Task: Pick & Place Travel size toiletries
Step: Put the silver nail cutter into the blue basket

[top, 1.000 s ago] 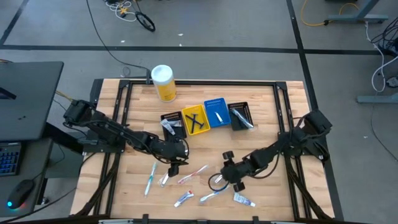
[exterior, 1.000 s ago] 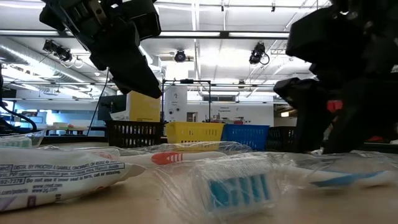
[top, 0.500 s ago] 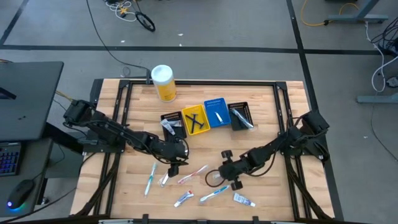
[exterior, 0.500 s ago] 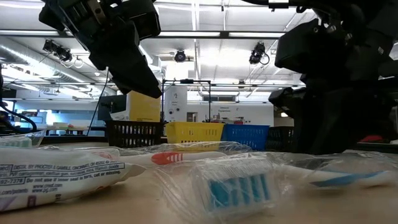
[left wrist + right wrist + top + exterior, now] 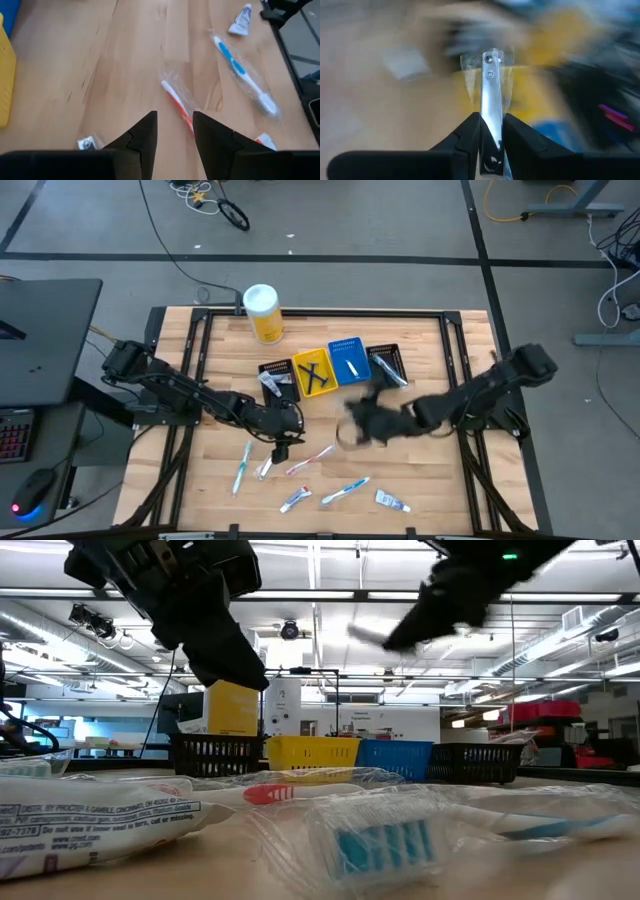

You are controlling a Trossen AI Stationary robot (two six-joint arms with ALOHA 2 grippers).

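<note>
Overhead: right gripper [image 5: 352, 420] is airborne, blurred, just short of the blue bin [image 5: 346, 361]. Right wrist: fingers clamp a wrapped nail clipper [image 5: 491, 107]. Left wrist: left gripper [image 5: 174, 137], parted and empty, hovers over a red toothbrush [image 5: 178, 106]. Slow down; release inside a bin.

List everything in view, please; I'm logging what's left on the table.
Tall yellow canister with white lid: one, back left of the table.
Small bins: two black, one yellow, one blue, a row mid-table.
Wrapped toothbrushes: teal, pink, blue, front of the table.
Small white tubes: two, front of the table.
Silver metal nail clippers in clear wrap: two, one in the right gripper, one on the table near the left gripper.
Left gripper: jaws slightly apart, above the pink toothbrush.
Right gripper: raised near the bins.
</note>
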